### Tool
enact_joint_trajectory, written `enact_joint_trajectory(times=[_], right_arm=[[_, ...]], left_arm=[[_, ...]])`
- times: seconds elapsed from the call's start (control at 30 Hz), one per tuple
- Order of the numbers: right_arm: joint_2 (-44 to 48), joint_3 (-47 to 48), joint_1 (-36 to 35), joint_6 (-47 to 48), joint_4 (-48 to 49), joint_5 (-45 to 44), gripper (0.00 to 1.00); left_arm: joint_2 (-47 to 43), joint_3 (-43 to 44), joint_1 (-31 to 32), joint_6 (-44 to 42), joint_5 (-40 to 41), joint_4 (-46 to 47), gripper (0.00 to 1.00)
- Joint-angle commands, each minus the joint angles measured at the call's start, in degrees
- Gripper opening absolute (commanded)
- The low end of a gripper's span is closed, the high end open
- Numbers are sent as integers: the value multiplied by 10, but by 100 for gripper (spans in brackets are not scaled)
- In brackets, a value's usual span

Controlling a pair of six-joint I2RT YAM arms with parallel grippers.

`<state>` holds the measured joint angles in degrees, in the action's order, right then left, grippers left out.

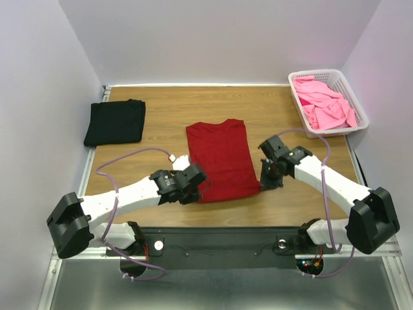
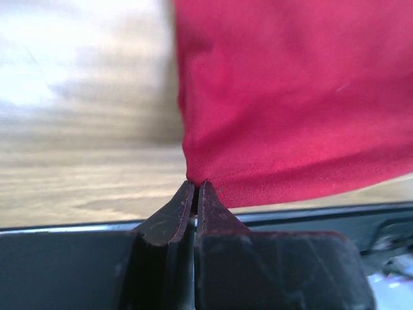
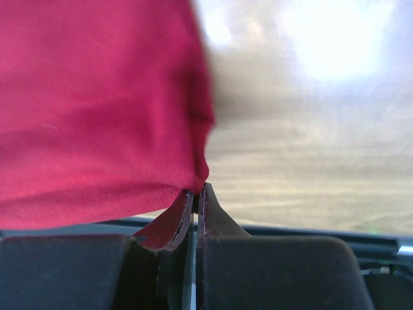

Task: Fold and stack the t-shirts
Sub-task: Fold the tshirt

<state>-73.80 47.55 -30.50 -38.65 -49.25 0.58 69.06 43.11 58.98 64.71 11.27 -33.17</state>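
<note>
A dark red t-shirt lies folded into a long strip in the middle of the table. My left gripper is shut on its near left corner, seen in the left wrist view with the red cloth pinched at the tips. My right gripper is shut on the near right corner, seen in the right wrist view with the red cloth. A folded black t-shirt lies at the far left. Bright pink t-shirts fill the basket.
A white lattice basket stands at the far right corner of the wooden table. White walls close the table in on the left, back and right. The black base rail runs along the near edge.
</note>
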Motion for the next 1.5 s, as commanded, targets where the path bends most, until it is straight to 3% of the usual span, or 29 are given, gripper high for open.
enact_joint_trajectory(times=[0.0, 0.27, 0.57, 1.03, 1.47], right_arm=[[-6, 104, 0, 30, -51, -87, 1], [-99, 291, 2, 96, -61, -160, 1], [-208, 460, 19, 141, -60, -181, 1], [-267, 521, 50, 158, -33, -168, 1], [-382, 603, 76, 181, 6, -139, 1]], left_arm=[[-19, 60, -38, -32, 95, -71, 0], [-1, 158, -155, -148, 151, -6, 0], [48, 210, -208, -241, 142, 81, 0], [118, 253, -272, -332, 122, 168, 0], [208, 295, -327, -382, 97, 217, 0]])
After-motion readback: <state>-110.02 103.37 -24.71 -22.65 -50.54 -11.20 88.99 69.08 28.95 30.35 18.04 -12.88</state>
